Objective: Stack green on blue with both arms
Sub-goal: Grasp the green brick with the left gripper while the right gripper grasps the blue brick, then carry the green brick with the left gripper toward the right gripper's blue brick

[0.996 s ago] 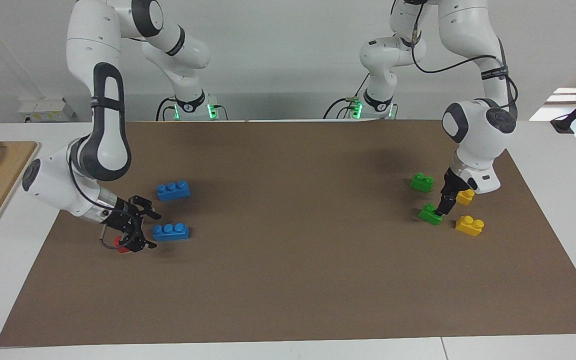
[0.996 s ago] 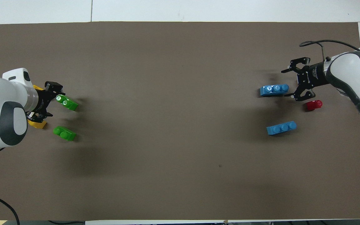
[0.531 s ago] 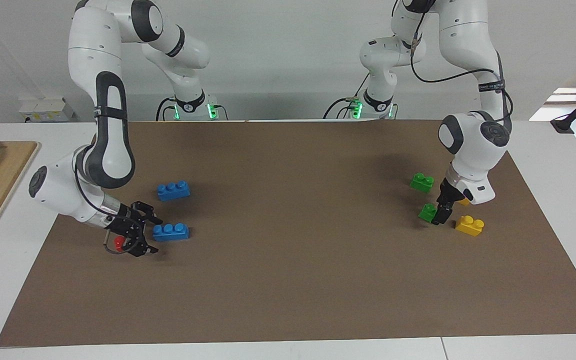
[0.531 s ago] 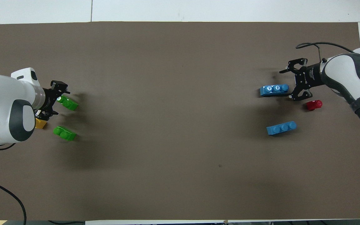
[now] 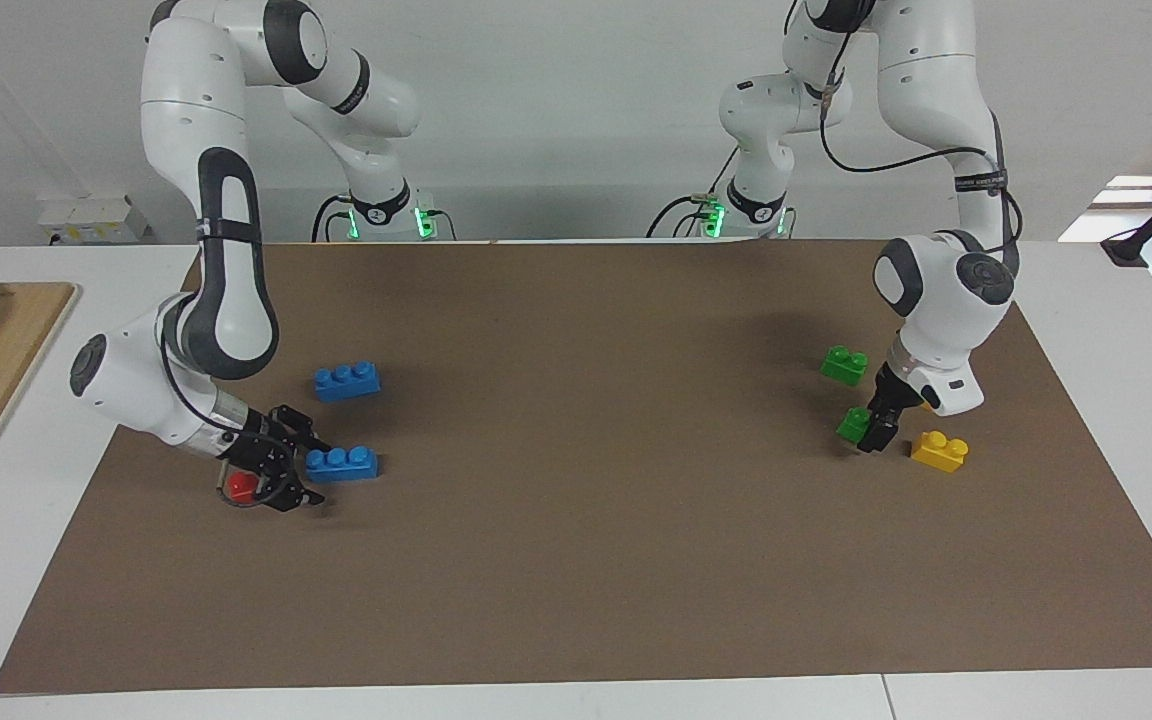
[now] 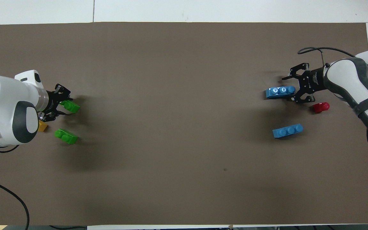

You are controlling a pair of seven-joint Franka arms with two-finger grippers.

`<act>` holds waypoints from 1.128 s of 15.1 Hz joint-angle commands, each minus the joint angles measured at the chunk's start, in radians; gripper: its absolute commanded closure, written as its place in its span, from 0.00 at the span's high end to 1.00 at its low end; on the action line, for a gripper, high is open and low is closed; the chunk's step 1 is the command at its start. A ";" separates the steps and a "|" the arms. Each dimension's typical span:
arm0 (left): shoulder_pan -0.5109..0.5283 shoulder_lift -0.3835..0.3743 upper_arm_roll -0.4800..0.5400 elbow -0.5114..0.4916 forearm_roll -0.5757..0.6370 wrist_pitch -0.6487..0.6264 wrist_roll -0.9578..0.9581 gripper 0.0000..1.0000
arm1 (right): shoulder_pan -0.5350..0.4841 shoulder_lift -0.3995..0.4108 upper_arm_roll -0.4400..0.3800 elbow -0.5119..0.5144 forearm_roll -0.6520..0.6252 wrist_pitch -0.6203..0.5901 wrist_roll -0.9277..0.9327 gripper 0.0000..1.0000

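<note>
On the brown mat (image 5: pixel 576 560) covering the counter (image 5: pixel 1086 690), the left gripper (image 5: pixel 876 432) is down at the green brick (image 5: pixel 853 424) lying farther from the robots, jaws on either side of it; I cannot tell whether they grip. The other green brick (image 5: pixel 844 364) lies nearer the robots. The right gripper (image 5: pixel 301 470) holds its jaws spread around the end of a blue brick (image 5: pixel 343 463); a second blue brick (image 5: pixel 347 380) sits nearer the robots.

No writing is legible; a band on the left arm (image 5: pixel 980 182) perhaps carries print.
</note>
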 commanded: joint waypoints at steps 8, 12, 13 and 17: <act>-0.021 -0.018 -0.010 0.144 -0.012 -0.179 -0.075 0.00 | 0.040 -0.018 0.006 0.114 0.037 -0.123 0.131 0.00; -0.090 -0.031 -0.008 0.273 -0.011 -0.340 -0.315 0.00 | 0.148 -0.067 0.007 0.162 0.035 -0.155 0.356 0.00; -0.108 -0.047 -0.008 0.278 -0.011 -0.352 -0.375 0.00 | 0.181 -0.076 0.007 0.162 0.037 -0.151 0.393 0.00; -0.180 -0.122 -0.010 0.279 -0.011 -0.443 -0.557 0.00 | 0.351 -0.095 0.006 0.144 0.035 -0.106 0.436 0.00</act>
